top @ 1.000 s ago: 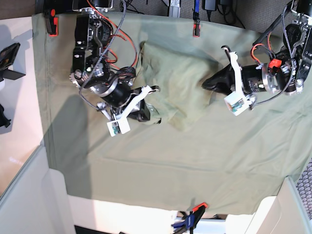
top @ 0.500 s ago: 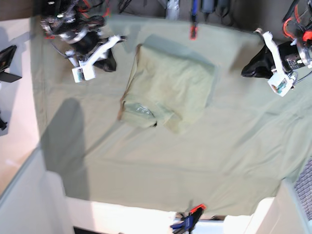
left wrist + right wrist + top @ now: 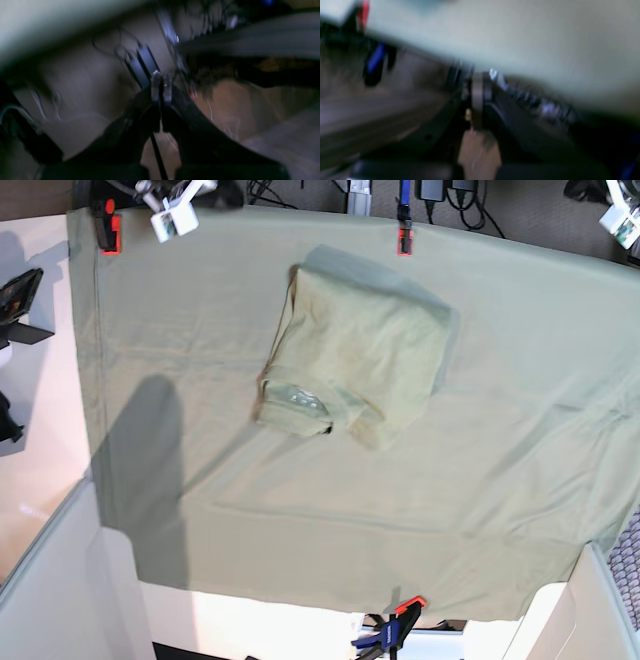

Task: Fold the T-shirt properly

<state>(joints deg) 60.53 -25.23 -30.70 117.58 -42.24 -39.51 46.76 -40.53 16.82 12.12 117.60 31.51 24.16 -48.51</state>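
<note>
Overhead, the base view showed both arms gone from over the cloth since a second before, when they had flanked the garment; only the right gripper (image 3: 205,192) at the top left edge and the left gripper (image 3: 600,192) at the top right corner were left in sight, each well apart from the T-shirt (image 3: 355,360). The T-shirt lay folded into a rough block on the upper middle of the green tablecloth (image 3: 480,480) that covered the surface, its collar end at the lower left of the block, flatter and squarer than in the earlier frame. Red clamps (image 3: 404,238) pinned the cloth at the far edge, one (image 3: 108,232) at the left corner, and a blue and orange clamp (image 3: 392,630) held the near edge. A dark shadow lay over the cloth's left side. In the left wrist view, heavily blurred, the left gripper (image 3: 160,86) had its fingertips pressed together with nothing between them, and cables and a dark box lay beyond over a brownish floor. In the right wrist view, also blurred, the right gripper (image 3: 476,93) was closed and empty, with the tablecloth (image 3: 520,32) filling the upper part of the frame.
</note>
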